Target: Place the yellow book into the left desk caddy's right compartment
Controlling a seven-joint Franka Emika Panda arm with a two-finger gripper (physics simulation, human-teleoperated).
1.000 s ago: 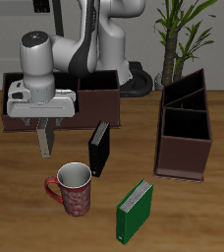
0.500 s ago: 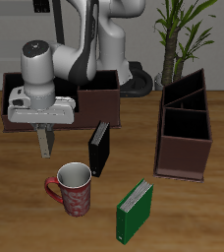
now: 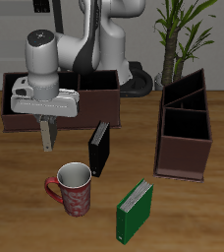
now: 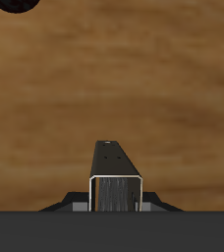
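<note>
The gripper (image 3: 47,141) is pinched on the yellow book (image 3: 47,130), held upright above the bench (image 3: 26,212), its grey edge showing small at the bottom of the wrist view (image 4: 117,187). The right caddy (image 3: 186,126) stands well apart at 3 o'clock from it. The mug (image 3: 73,189) is at 5 o'clock, with the black book (image 3: 100,148) at 4.

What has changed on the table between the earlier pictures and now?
The gripper rose a little and shifted slightly toward the black book, carrying the yellow book with it. The mug, green book and both caddies stayed in place.
</note>
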